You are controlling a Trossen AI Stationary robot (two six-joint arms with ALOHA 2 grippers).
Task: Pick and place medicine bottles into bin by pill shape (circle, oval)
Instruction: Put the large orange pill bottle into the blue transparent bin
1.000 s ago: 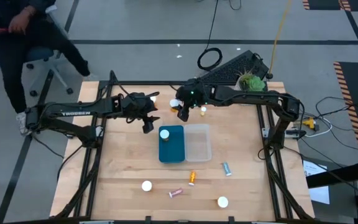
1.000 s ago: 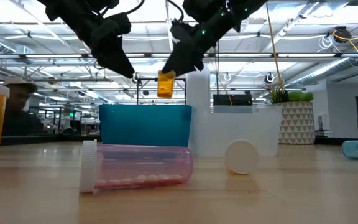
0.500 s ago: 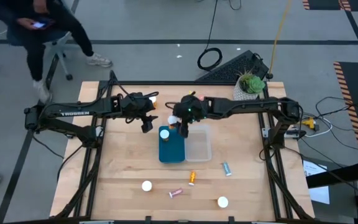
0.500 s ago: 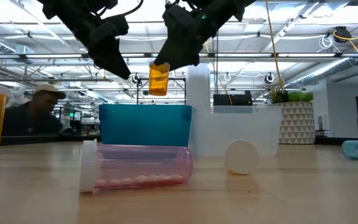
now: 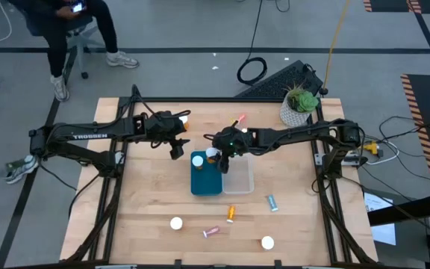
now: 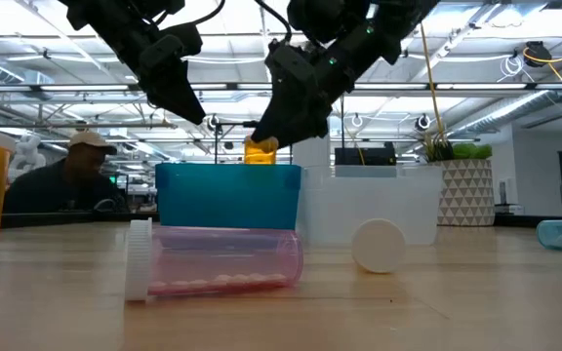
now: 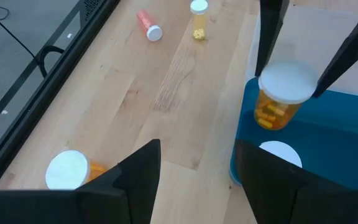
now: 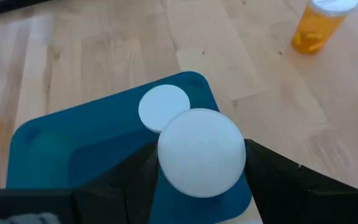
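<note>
- Right gripper (image 5: 216, 158) is clamped on an amber pill bottle (image 7: 279, 99) with a white cap (image 8: 201, 151), holding it upright over the far end of the teal bin (image 5: 206, 179); in the low view the bottle's body (image 6: 260, 151) sits just at the bin's rim.
- Inside the teal bin stands another bottle, its white cap (image 5: 198, 161) showing from above, close beside the held one.
- Left gripper (image 5: 176, 149) hovers above the surface just beyond the teal bin's far-left corner, fingers spread and holding nothing.
- A clear bin (image 5: 238, 171) sits touching the teal bin on its right side.
- On the near part of the surface: a white-capped bottle (image 5: 176, 223) standing, a pink bottle (image 5: 210, 232) lying, a slim amber bottle (image 5: 231, 214), a teal bottle (image 5: 272, 202) lying, and another white-capped bottle (image 5: 267, 242).
- A pink bottle (image 5: 240, 119) lies near the far edge, and an amber bottle (image 5: 184, 122) stands by the left arm.
- A potted plant (image 5: 299, 105) occupies the far right corner.
- A person (image 5: 69, 19) is beyond the table.
</note>
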